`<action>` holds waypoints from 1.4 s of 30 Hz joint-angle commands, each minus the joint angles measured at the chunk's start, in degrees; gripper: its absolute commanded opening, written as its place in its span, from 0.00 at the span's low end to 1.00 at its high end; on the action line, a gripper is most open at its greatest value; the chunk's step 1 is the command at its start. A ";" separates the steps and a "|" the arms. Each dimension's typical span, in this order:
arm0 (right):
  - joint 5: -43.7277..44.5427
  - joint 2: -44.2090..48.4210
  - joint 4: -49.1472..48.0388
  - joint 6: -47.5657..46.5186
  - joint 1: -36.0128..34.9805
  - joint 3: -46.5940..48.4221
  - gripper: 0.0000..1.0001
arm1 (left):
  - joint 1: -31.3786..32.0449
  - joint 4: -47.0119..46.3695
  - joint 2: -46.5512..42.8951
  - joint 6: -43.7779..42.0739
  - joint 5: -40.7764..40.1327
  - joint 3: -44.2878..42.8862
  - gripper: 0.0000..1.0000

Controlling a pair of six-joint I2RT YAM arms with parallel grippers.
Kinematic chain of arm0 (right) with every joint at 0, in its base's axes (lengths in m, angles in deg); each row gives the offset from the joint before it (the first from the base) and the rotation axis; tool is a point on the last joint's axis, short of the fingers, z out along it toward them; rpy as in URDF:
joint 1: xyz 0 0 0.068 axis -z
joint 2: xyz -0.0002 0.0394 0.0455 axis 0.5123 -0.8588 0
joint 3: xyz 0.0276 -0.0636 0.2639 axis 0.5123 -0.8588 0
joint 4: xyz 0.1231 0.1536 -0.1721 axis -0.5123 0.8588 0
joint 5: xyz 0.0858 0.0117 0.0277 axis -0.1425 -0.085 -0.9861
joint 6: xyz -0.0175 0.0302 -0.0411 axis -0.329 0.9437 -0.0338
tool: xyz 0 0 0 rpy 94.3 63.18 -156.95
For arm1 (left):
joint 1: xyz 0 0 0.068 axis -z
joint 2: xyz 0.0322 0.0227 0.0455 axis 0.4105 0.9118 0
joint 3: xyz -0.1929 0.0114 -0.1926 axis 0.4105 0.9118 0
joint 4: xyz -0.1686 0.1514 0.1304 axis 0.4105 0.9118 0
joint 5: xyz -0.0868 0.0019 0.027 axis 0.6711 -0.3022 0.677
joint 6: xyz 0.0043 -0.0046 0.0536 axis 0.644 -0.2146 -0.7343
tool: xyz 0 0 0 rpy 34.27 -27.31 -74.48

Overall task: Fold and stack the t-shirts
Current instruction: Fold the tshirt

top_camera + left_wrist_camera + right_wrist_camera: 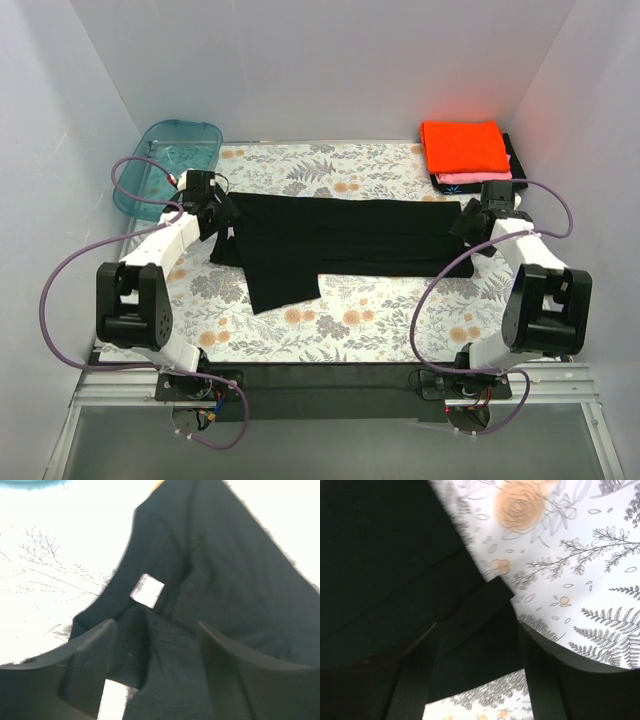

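I have the large plain black cloth t-shirt (340, 240) lying as a long band across the middle of the floral-patterned table mat (350, 325), with one flap hanging toward the near side, left of centre; the left gripper (213, 212) sits over its left end and the right gripper (478, 222) over its right end. Both wrist views show the fingers standing apart with black cloth lying between them, pinched by neither; both claws are open and hold nothing.

To fold well, I judge each claw should take its corner through all layers, level with the other, so the band closes square; the near flap wants tucking in first.

Open mat lies toward the near side; at far right the folded bright orange t-shirt (465, 147) tops a stack over a pink t-shirt (462, 178) and a black t-shirt with a light-blue mark (455, 188), just beside the right gripper; the teal see-through plastic tub (170, 165) stands near the left one.
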 commanded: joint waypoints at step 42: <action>-30.81 -15.22 -27.09 14.28 -52.42 -3.85 0.38 | 17.75 8.81 -16.42 11.72 17.65 26.12 0.14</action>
